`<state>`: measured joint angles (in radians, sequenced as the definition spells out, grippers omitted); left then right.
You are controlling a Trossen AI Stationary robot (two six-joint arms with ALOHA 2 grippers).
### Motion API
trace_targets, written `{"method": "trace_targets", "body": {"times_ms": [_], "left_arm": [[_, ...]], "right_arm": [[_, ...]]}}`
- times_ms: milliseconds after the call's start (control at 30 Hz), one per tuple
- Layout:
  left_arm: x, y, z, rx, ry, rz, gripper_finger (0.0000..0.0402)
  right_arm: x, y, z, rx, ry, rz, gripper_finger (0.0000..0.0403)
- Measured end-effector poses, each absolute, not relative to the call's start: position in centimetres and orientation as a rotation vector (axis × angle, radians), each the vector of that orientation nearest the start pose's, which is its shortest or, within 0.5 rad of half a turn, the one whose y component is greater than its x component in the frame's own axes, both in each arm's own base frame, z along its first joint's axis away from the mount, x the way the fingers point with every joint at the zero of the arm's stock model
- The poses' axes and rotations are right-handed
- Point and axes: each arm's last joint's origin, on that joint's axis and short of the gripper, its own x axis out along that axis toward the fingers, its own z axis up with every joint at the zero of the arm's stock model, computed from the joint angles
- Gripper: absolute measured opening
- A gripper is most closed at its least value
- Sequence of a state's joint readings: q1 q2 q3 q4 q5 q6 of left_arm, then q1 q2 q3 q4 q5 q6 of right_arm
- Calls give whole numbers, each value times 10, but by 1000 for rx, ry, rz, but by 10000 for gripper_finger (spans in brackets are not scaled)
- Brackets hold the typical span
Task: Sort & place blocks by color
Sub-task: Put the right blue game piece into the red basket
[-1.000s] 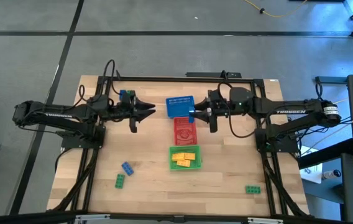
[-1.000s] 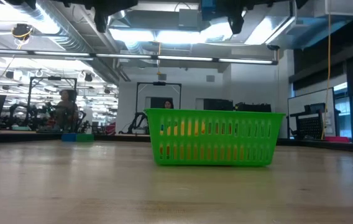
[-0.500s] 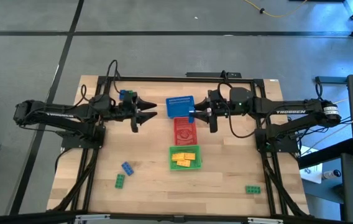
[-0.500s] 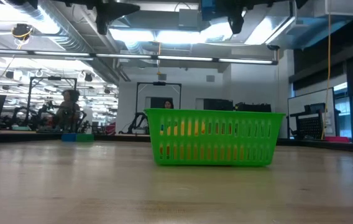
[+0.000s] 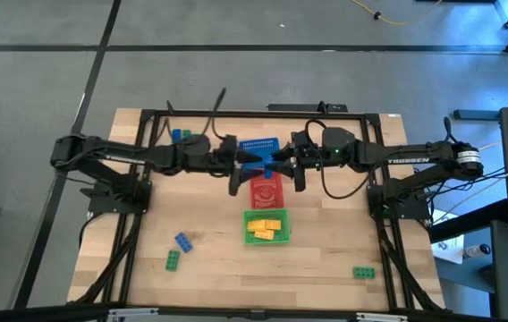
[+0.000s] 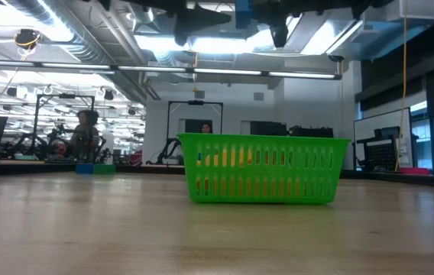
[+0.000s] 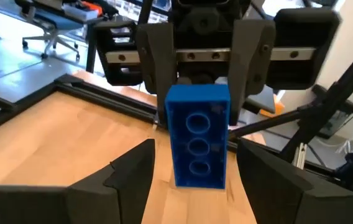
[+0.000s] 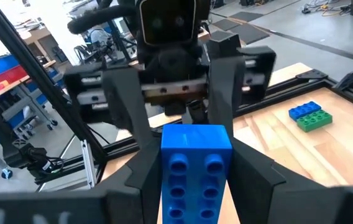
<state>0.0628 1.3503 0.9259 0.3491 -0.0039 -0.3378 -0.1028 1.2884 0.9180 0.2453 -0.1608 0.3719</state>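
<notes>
A blue studded block (image 7: pixel 198 134) hangs in the air above the blue basket (image 5: pixel 256 148) and the red basket (image 5: pixel 267 190), held by my right gripper (image 8: pixel 195 163). My left gripper (image 7: pixel 195 152) faces it from the table's left. Its fingers are open and stand on either side of the block's free end without touching it. Both grippers (image 5: pixel 243 165) (image 5: pixel 283 163) meet over the row of baskets. The green basket (image 5: pixel 266 226) holds yellow blocks. Loose blocks lie on the table: a blue and green pair (image 5: pixel 180 136), a blue one (image 5: pixel 183 241) and two green ones (image 5: pixel 173 259) (image 5: pixel 364 272). My right gripper pinches the blue block between its two fingers (image 8: pixel 251 171), which lie on its long sides (image 8: pixel 171 180). The fingers come level from the table's right and run across the block. The block is lifted clear and stands upright across the fingers, studs facing the right wrist camera.
The blue, red and green baskets stand in a row from far to near at the table's middle, right under both grippers. In the low view the green basket (image 6: pixel 263 169) fills the middle. The black frame (image 5: pixel 236 113) runs along the table's edges. People sit in the room beyond.
My left arm has reached toward the table's right, from beside the far-left blocks to the right gripper over the baskets, and its open fingers now flank the blue block's free end. My right gripper has shifted slightly toward the left and keeps its hold on the block.
</notes>
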Motion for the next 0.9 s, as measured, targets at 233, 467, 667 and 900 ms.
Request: {"method": "trace_targets", "body": {"times_ms": [233,467,667,900], "left_arm": [[324,19,308,-342,80,15,219],[324,18,308,-343,82,-6,214],[324,19,309,-357,77,11,177],[324,19,308,-369,79,13,127]], "right_arm": [[291,-25,313,377,128,38,144],[291,-25,316,374,102,66,144],[291,-25,316,374,102,67,144],[291,-25,316,369,103,70,144]]}}
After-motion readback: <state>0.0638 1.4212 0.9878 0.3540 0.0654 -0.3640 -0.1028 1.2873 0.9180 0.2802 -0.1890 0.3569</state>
